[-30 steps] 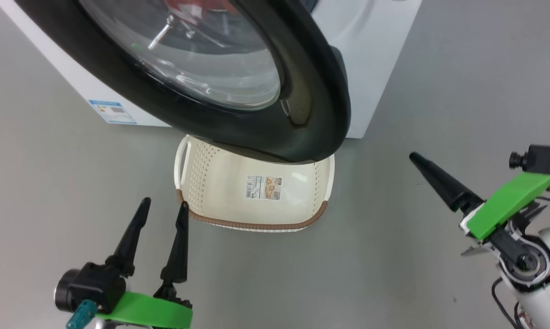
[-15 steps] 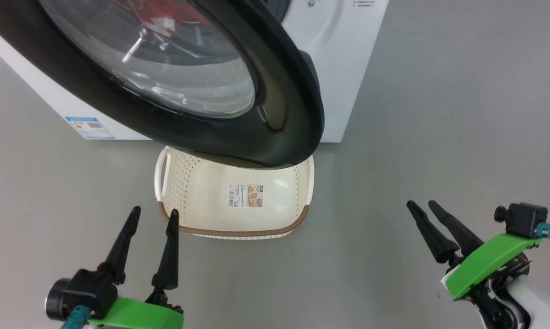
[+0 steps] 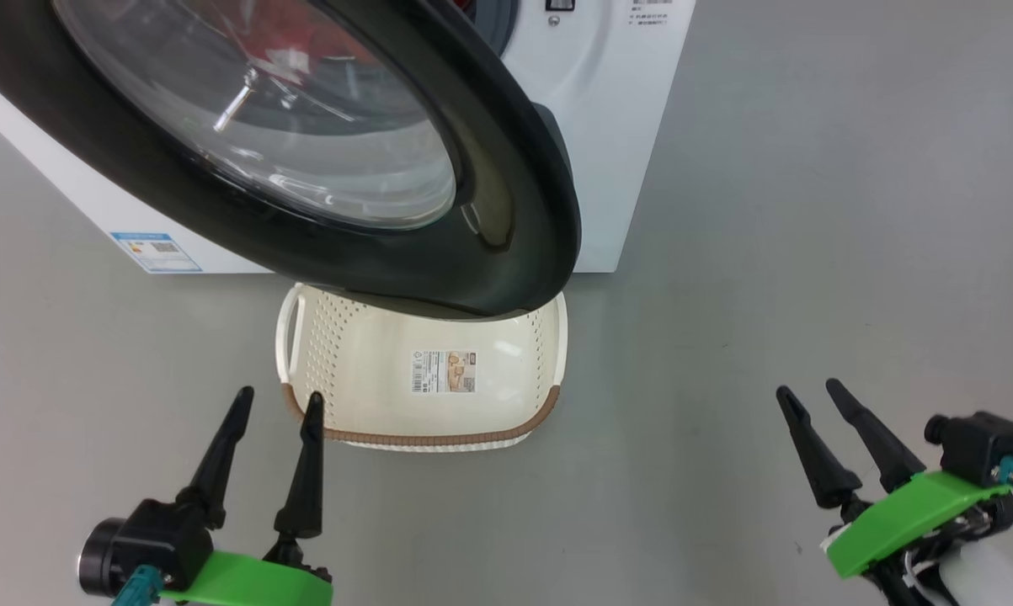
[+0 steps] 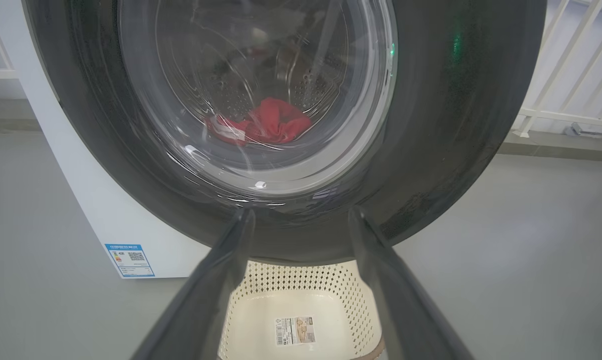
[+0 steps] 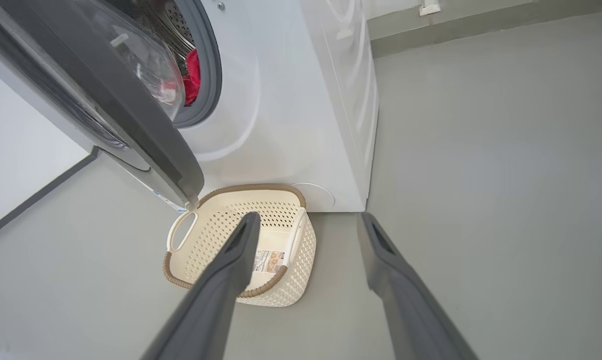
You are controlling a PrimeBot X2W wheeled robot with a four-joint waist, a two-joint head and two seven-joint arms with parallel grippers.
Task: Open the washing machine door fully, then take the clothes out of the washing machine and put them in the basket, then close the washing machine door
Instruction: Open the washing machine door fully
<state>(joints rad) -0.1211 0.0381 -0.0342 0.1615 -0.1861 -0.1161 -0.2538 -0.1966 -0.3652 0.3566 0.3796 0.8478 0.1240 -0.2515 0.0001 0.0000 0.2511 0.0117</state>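
Right gripper (image 3: 807, 388) has pulled back from the washing machine door (image 3: 506, 210), fingers apart, empty. Left gripper (image 3: 279, 394) likewise apart. Door ajar over the basket (image 3: 426, 438); clothes (image 4: 270, 122) inside the washing machine (image 3: 615, 126).

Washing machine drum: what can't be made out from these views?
Clothes: left wrist view, behind the washing machine door glass, warped by reflections; garment count unclear.
Clothes, right wrist view: a red sliver, rest behind the door edge.
Basket: head view, far rim hidden under the door.
Door: head view, top and left cut off by the frame edge.
Blue sticker on the washing machine: print too small to read.
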